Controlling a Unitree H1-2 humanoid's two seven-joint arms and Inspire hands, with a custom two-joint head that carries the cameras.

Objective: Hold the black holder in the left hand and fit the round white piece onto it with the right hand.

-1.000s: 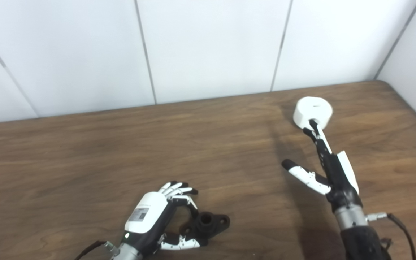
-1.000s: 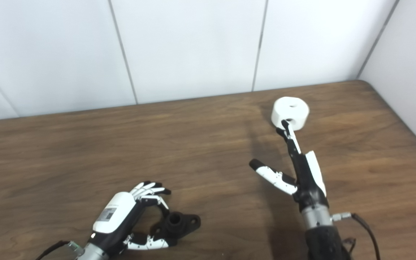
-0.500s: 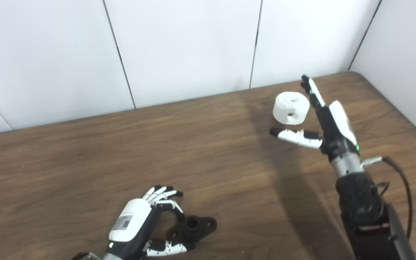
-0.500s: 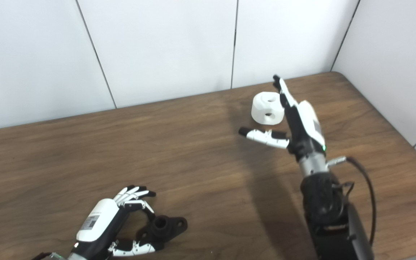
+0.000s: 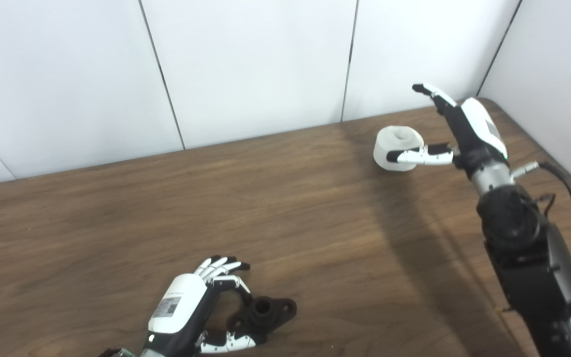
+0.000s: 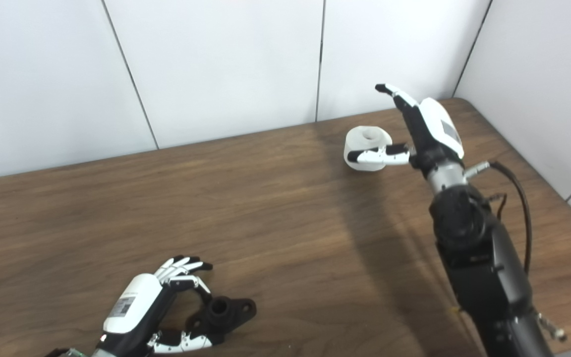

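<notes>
Since half a second ago, right hand point(image 5: 456, 134): risen and shifted toward 1 o'clock, thumb now crossing the near face of the round white piece point(image 5: 395, 148), where before it pointed across bare counter short of the piece. Round white piece: place of its side hole now covered by the thumb, its place on the counter little changed. Left hand and black holder: unchanged.

Item 1. Right hand. Location: far right of the counter point(image 5: 117, 208), arm entering from the 5 o'clock corner. State: spread apart, grasping nothing. Fingers point(image 5: 427, 90) extend up toward 11 o'clock, above and behind the piece, clear of it. Thumb reaches toward 9 o'clock, overlapping the near side of the piece; contact cannot be confirmed.

Item 2. Round white piece. Location: on the counter near its far right corner, at 9 o'clock from the right palm, between thumb and raised fingers as seen. Short cylinder, shallow recess in the top face.

Item 3. Left hand point(image 6: 142, 310). Location: near edge of the counter, left of centre. State: curled loosely around the left end of the black holder, fingers arched over its far side, thumb along its near side; firm grip cannot be told from either view.

Item 4. Black holder point(image 6: 223, 313). Location: flat on the counter at 3 o'clock from the left palm. Central upright socket, flanged ear with a hole toward 3 o'clock. Well apart from the white piece.
</notes>
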